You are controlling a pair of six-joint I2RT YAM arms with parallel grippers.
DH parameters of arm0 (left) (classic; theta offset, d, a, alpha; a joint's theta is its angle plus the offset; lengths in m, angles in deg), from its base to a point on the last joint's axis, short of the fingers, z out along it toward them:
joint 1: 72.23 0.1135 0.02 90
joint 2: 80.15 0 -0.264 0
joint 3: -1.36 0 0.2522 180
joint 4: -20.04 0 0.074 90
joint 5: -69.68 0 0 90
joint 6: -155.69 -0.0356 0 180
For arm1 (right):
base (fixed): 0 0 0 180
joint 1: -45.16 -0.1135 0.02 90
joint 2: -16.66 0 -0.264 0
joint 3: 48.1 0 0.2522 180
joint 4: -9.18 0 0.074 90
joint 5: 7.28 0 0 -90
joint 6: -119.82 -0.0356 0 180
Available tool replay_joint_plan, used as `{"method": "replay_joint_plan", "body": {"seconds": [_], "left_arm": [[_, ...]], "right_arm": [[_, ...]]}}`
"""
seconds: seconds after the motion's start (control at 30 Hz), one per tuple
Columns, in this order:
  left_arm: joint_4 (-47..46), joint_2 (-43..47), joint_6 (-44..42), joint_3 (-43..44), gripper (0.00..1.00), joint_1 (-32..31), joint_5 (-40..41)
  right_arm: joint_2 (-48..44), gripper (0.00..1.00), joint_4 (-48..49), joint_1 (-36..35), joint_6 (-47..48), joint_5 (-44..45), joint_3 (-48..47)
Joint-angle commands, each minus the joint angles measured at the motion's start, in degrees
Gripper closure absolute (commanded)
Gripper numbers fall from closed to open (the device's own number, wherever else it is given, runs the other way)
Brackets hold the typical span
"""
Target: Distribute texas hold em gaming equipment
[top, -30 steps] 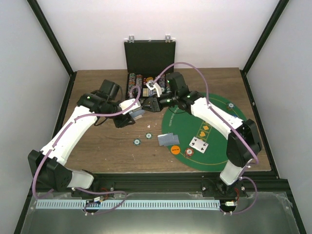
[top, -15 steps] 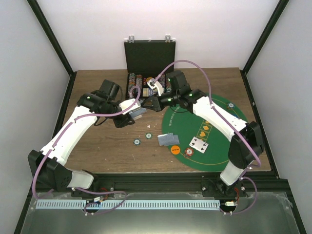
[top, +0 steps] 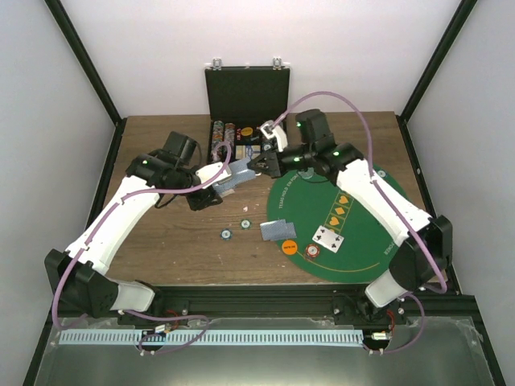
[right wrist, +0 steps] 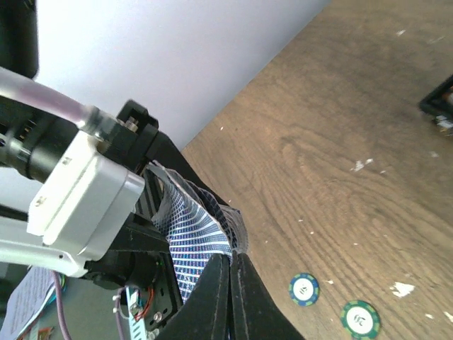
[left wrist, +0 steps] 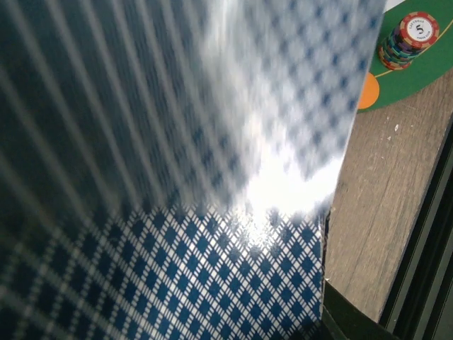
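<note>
Here, from left to right:

- The left tool (top: 219, 186) hangs over the brown desk (top: 161, 241), closed on a deck of cards (top: 235, 173). In the left wrist view their blue-checked backs fill nearly the whole frame.
- Two teal chips (top: 228, 234) lie flat on the desk just in front of that tool, near each other but apart.
- The black case (top: 247, 92) stands open at the back of the desk, lid upright, with rows of chips in its tray (top: 228, 133).
- The right tool (top: 256, 163) meets the deck from the other side. Its fingers (right wrist: 228, 283) are pressed shut on the edge of the cards, which bend upward toward them.
- A few loose cards (top: 278, 230) lie face down, overlapping the left edge of the green mat (top: 362, 233).
- An orange disc (top: 290, 248) rests at the mat's near-left rim.
- A chip stack (top: 312, 252) with a red chip on top sits on the mat just beside the disc.
- Two face-up cards (top: 327, 238) lie side by side on the mat, just behind the stack.
- A single chip (top: 380, 173) sits alone on the mat's far-right part.
</note>
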Motion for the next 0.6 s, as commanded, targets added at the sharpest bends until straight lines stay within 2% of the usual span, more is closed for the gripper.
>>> {"method": "replay_joint_plan", "body": {"seconds": [0.0, 0.13, 0.23, 0.33, 0.47, 0.57], "left_arm": [[-1.2, 1.07, 0.41, -0.41, 0.61, 0.19, 0.09], [-1.25, 0.78, 0.51, -0.32, 0.61, 0.19, 0.44], [-1.46, 0.5, 0.5, -0.57, 0.61, 0.23, 0.66], [-1.65, 0.2, 0.5, -0.52, 0.61, 0.21, 0.6], [-1.66, 0.41, 0.39, -0.44, 0.6, 0.23, 0.94], [-1.66, 0.62, 0.43, -0.63, 0.61, 0.19, 1.05]], "right_arm": [[-4.91, 0.99, -4.04, 3.7, -0.58, 1.34, -1.1], [-7.17, 0.99, -7.21, 7.05, -0.8, 2.98, -1.73], [-9.19, 0.99, -10.66, 10.16, -0.8, 9.73, -1.89], [-10.97, 0.99, -14.67, 13.72, -1.39, 23.63, -0.21], [-10.09, 0.99, -20.75, 15.53, 0.24, 48.17, 4.34], [-7.33, 0.99, -23.96, 17.27, 0.31, 55.22, 8.09]]}}
